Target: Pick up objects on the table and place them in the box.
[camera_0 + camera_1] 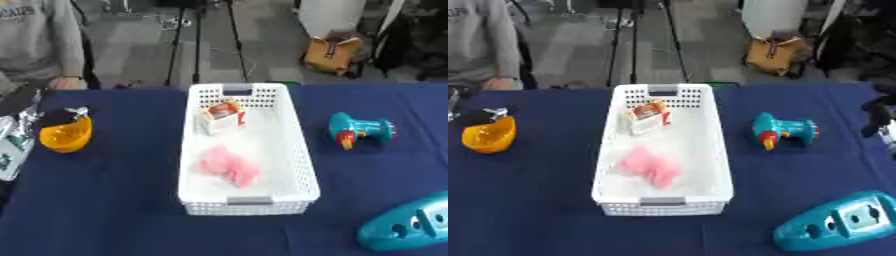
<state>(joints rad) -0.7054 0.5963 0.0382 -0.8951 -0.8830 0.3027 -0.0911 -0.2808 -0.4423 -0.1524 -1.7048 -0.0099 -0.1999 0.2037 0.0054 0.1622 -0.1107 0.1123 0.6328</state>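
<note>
Sitting between picks: basket (297, 150) holds two things, orange bowl left of it looks next. Right robot hand (878, 116) barely shows, can't tell its fingers.

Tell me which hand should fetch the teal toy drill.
Right. The toy drill lies to the right of the white box, on the robot's right side. The right hand shows at the right edge beside it, while the left hand is far across the box.
</note>
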